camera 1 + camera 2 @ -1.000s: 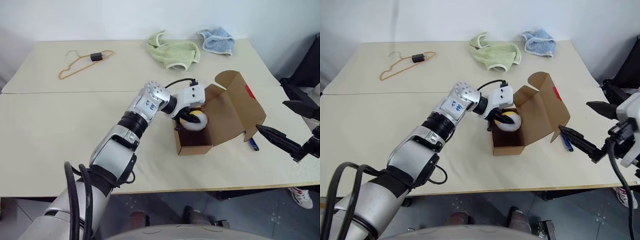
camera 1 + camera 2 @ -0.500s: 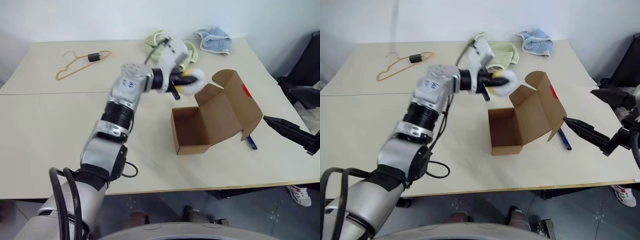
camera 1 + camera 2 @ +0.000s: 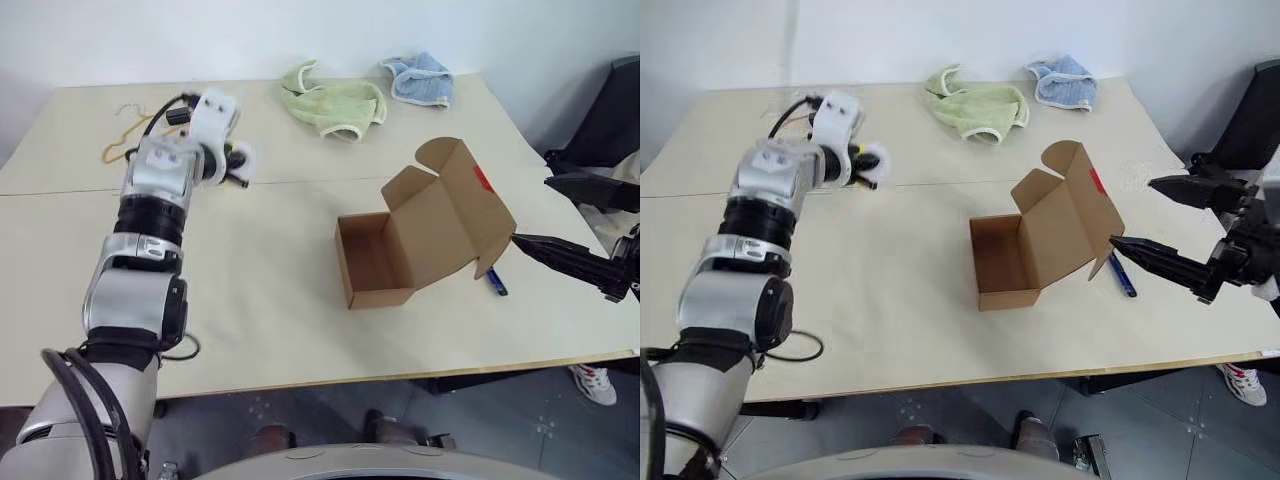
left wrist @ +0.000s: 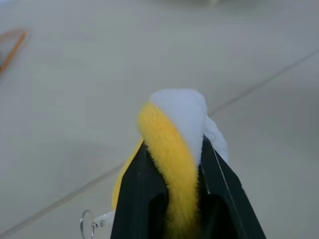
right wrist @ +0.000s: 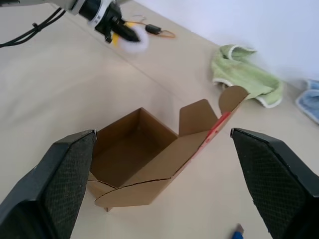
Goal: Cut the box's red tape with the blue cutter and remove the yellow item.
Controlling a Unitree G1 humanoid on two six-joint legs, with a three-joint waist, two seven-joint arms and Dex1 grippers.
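Note:
The brown box [image 3: 372, 262] stands open on the table, its inside bare, lid flap tipped back to the right. The red tape [image 3: 482, 179] shows on that flap. Just right of the box, the blue cutter [image 3: 496, 284] lies flat on the table. My left gripper [image 3: 868, 166] hovers over the table far to the left of the box, shut on the yellow item [image 4: 170, 149], a fuzzy yellow and white thing pinched between the black fingers [image 4: 141, 195]. Right of the box, my right gripper [image 3: 532, 210] stands open and holds nothing, with the cutter just below it.
An orange wire hanger [image 3: 116, 148] lies at the back left, close behind the left gripper. A pale green cloth [image 3: 335, 104] and a blue cloth [image 3: 420, 77] lie at the back. A seam [image 3: 300, 182] crosses the table. A dark chair [image 3: 612, 110] stands off the right edge.
My left arm lifted the yellow item out of the box and swung it far left, toward the hanger. The box is left bare inside. The right gripper has barely moved.

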